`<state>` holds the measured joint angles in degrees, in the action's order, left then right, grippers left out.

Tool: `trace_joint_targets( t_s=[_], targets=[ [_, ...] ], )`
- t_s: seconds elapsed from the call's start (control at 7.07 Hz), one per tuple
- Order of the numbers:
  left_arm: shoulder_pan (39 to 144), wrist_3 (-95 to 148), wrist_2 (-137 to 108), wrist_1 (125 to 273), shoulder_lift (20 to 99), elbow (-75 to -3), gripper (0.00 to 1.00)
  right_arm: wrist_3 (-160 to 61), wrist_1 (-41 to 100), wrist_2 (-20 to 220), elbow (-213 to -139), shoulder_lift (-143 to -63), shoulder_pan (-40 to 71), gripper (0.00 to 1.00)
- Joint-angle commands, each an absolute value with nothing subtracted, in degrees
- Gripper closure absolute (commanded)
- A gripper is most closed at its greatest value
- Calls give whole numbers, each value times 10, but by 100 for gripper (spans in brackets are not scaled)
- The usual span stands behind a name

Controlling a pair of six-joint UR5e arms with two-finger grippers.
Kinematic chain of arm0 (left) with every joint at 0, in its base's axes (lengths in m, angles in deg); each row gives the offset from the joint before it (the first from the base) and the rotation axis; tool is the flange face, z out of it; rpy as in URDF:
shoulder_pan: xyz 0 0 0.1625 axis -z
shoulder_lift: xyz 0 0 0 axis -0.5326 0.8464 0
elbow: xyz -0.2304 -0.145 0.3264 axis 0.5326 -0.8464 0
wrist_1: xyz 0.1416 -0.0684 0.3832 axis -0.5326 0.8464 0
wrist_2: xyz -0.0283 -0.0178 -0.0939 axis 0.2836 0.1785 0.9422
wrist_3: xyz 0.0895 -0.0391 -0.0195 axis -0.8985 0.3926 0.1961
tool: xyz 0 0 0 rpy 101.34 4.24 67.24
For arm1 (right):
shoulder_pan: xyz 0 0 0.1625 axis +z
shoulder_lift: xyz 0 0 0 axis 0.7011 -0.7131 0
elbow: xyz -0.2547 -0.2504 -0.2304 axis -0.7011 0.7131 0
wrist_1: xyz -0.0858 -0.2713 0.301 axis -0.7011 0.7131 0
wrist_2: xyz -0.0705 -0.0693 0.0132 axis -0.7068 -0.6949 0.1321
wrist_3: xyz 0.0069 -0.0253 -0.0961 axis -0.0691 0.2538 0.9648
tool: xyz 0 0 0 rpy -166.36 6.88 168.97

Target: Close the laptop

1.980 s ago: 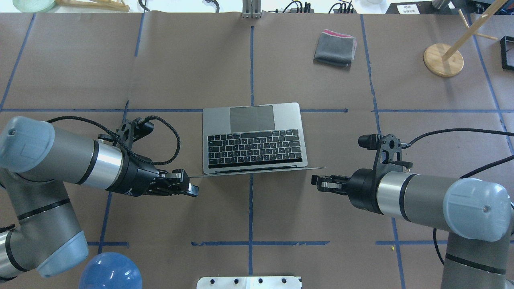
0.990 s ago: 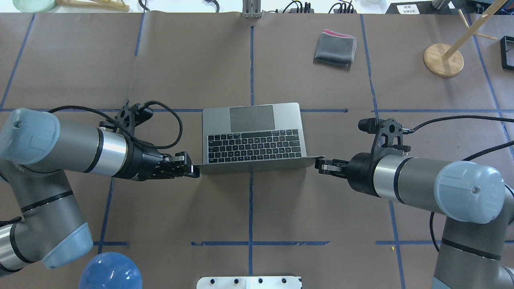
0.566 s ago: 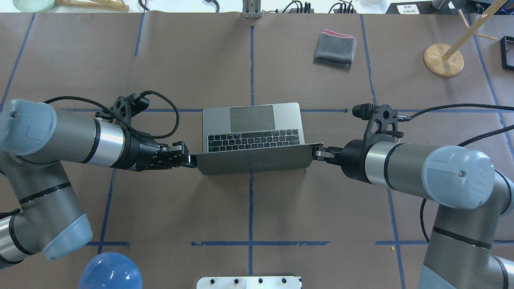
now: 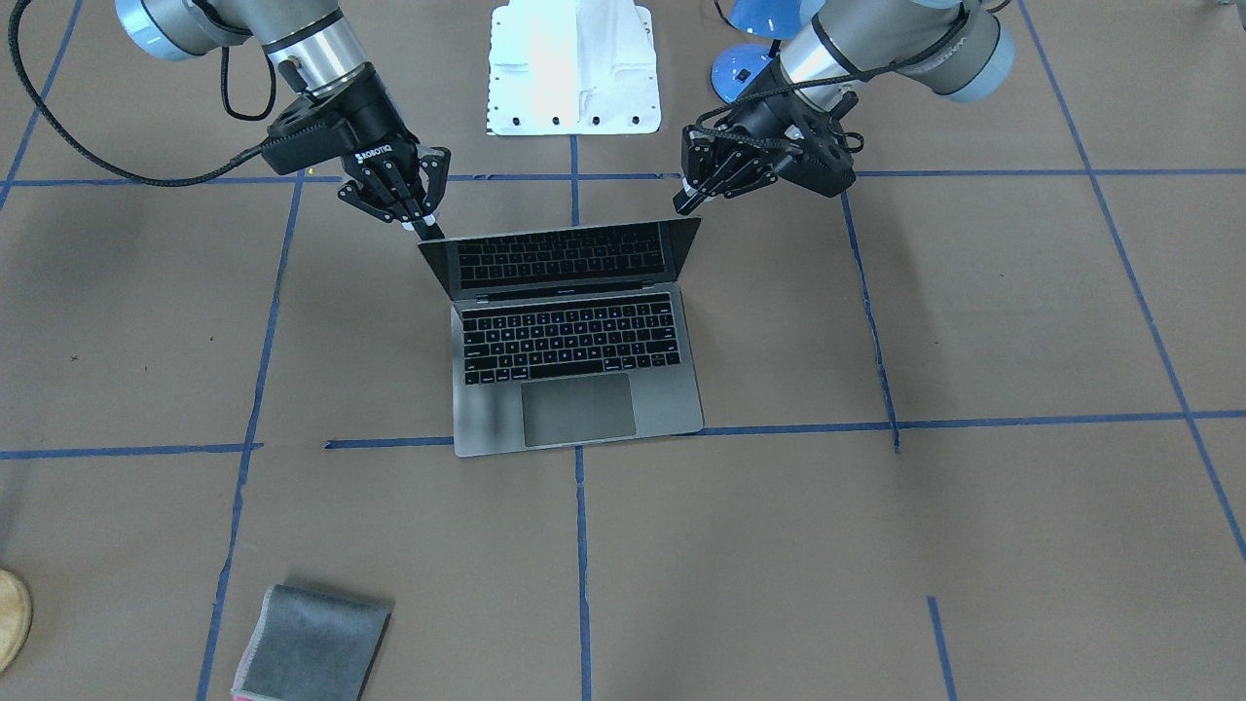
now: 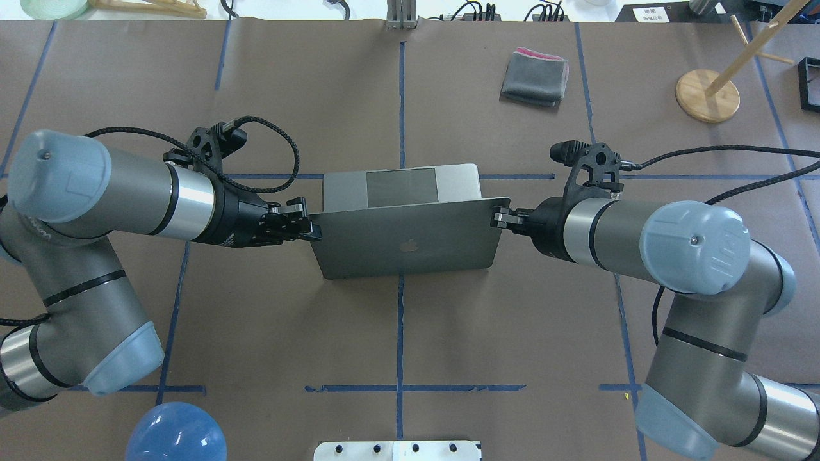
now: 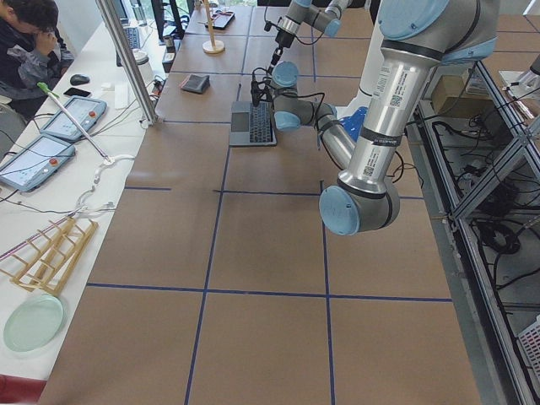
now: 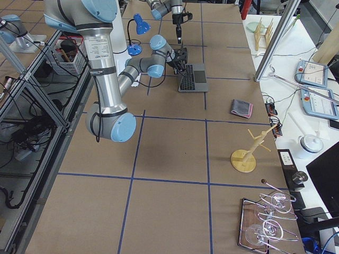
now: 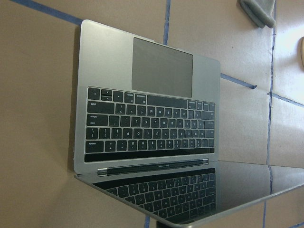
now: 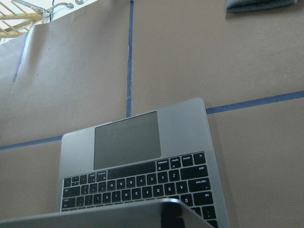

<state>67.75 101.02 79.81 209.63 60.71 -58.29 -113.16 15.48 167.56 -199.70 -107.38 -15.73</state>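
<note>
The space-grey laptop [image 5: 410,246] sits in the middle of the table [image 5: 512,333]. Its lid, with the dark apple logo, is tilted partway over the black keys, and the glossy screen mirrors them. The left gripper [image 5: 310,230] and right gripper [image 5: 499,218], both with fingers pinched closed, touch the lid's two upper corners.

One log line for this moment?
laptop | lid half-closed | left jaws shut, at lid corner | right jaws shut, at other corner

ROBOTIQ on right pincer [image 4: 425,230] body; apple logo on laptop [image 5: 405,225] lid; letters on keys.
</note>
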Motion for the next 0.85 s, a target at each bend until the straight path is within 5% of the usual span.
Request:
trace_joint_targets(
  t_s=[0.0, 0.71],
  targets=[
    [677, 1009, 771, 2091, 621, -560, 100, -1129, 155, 1690, -1956, -1049, -137, 100],
    [692, 987, 723, 2089, 659, -477, 100, -1127, 154, 1703, -1883, -1002, -107, 100]
  ],
)
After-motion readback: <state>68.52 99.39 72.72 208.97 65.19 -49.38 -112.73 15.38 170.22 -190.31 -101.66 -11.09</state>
